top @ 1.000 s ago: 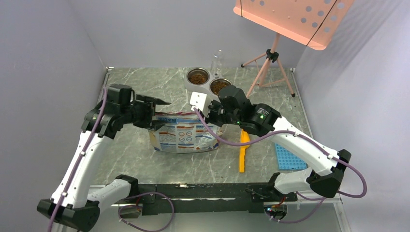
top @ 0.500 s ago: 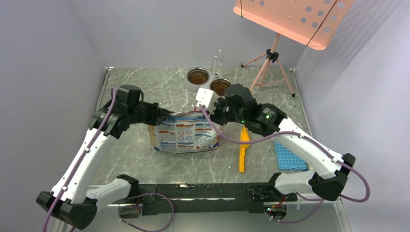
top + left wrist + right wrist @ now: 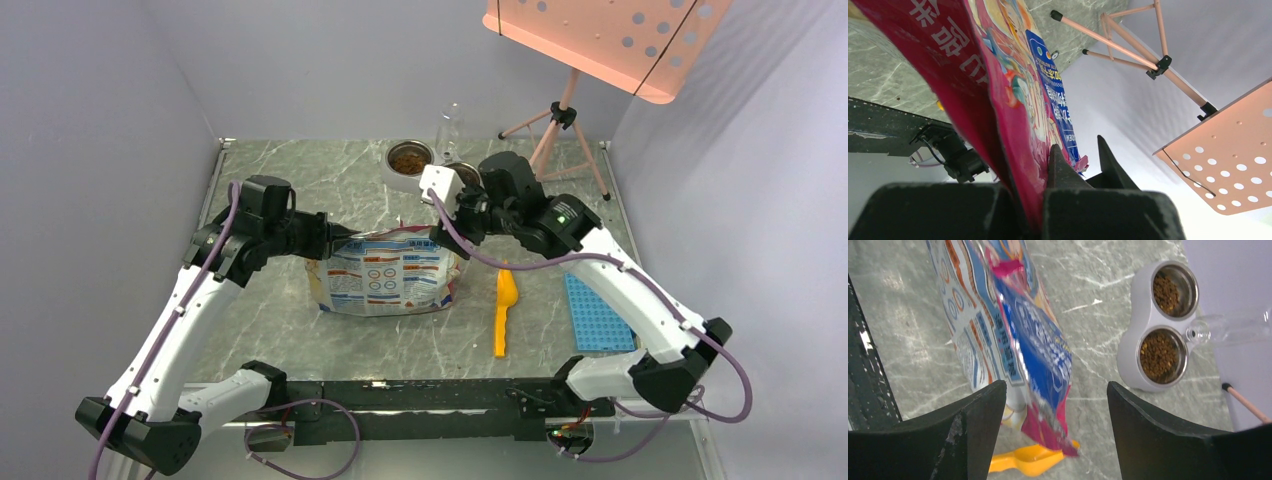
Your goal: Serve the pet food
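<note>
Pet food (image 3: 1159, 354) lies in both cups of the feeder (image 3: 1128, 357), ahead of the right gripper (image 3: 1056, 387) and past its right finger. Its jaws stand wide apart around the bag (image 3: 1038, 350). The left gripper (image 3: 1040, 172) is clamped on the bag's other end.

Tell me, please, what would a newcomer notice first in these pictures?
The colourful printed bag in the middle of the table, with the left fingers shut on its top edge and the right fingers open around its other end. Behind it, at the far edge, a white twin bowl already holds brown pet food; a yellow scoop lies right of the bag.
</note>
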Controlling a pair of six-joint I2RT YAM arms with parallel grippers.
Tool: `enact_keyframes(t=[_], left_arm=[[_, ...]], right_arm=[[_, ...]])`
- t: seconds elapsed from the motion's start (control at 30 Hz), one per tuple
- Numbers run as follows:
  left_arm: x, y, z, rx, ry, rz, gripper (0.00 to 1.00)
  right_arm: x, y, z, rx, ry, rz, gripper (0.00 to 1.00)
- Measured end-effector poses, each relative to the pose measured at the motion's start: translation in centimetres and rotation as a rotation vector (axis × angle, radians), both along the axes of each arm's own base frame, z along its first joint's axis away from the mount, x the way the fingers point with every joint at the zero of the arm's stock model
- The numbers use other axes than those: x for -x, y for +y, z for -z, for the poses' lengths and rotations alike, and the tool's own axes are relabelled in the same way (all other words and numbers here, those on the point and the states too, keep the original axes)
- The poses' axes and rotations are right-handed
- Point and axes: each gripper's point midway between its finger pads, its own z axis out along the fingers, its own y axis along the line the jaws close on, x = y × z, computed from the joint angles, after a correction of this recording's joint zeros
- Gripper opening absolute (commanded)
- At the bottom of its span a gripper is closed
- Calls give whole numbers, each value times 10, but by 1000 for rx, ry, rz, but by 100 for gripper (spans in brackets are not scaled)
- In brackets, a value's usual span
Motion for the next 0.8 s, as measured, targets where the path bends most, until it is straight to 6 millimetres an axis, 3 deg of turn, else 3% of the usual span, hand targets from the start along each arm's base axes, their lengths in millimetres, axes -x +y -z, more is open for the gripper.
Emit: enact_keyframes(t=[0.17, 0.3, 0.33, 0.37, 0.4, 0.6, 0.7, 0.8], left_arm=[[0, 0, 0, -1, 4, 0, 0], [2, 1, 0, -3, 20, -3, 0], [1, 1, 0, -2, 22, -6, 0], [1, 1, 0, -1, 22, -8, 0], [0, 2, 0, -1, 23, -12, 0], [2, 0, -2, -2, 56, 5, 0], [3, 0, -2, 1, 62, 10, 28], [-1, 9, -3, -10, 54, -26, 44]], right_arm=[[-5, 29, 0, -7, 21, -46, 58], [-9, 33, 11, 27, 21, -24, 47], [-11, 31, 12, 29, 18, -8, 30], [-12, 29, 14, 28, 13, 3, 3], [-10, 26, 16, 24, 13, 9, 0], [5, 17, 18, -9, -4, -15, 0], [7, 17, 17, -16, 0, -25, 0], [7, 15, 18, -11, 5, -20, 0]])
